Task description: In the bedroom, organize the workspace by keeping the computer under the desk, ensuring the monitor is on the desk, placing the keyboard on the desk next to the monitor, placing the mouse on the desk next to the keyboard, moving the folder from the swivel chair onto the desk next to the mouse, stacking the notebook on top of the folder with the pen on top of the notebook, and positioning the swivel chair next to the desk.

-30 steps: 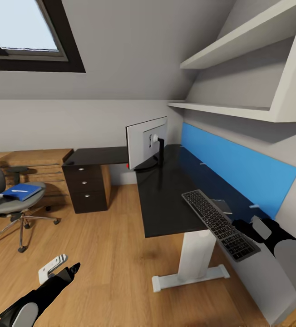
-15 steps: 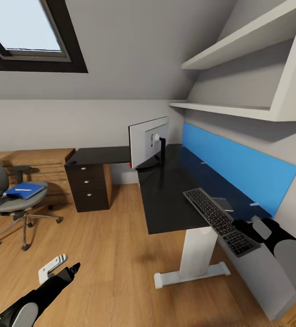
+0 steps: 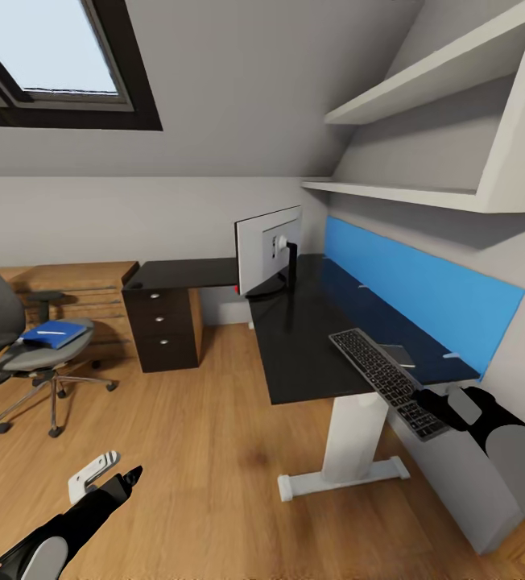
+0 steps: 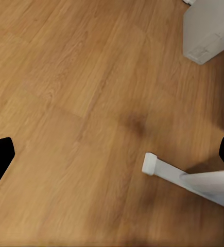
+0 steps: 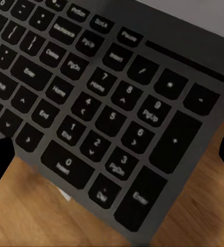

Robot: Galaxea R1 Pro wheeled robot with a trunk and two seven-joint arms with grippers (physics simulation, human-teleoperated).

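Note:
My right gripper (image 3: 433, 405) is open over the near end of the keyboard (image 3: 375, 372), which lies on the black desk (image 3: 295, 346), its near end past the desk's edge; its number keys (image 5: 106, 128) show close up. The monitor (image 3: 267, 250) stands at the desk's far end, white back toward me. The swivel chair (image 3: 9, 358) sits at left, carrying the blue folder (image 3: 53, 333) with the white pen (image 3: 51, 331) on it. My left gripper (image 3: 109, 477) hangs open over the floor. The pale computer (image 4: 208, 25) stands beyond the desk's white foot (image 4: 186, 180). The mouse is out of view.
A small flat grey rectangle (image 3: 396, 355) lies on the desk beside the keyboard; I cannot tell whether it is the notebook. The black drawer unit (image 3: 166, 326) and a wooden chest (image 3: 77, 282) stand along the far wall. White shelves (image 3: 407, 193) overhang the desk. Wood floor (image 3: 198, 419) lies open between chair and desk.
The whole picture has drifted right, so the camera has moved. The keyboard stays in place on the desk. My left arm looks unchanged.

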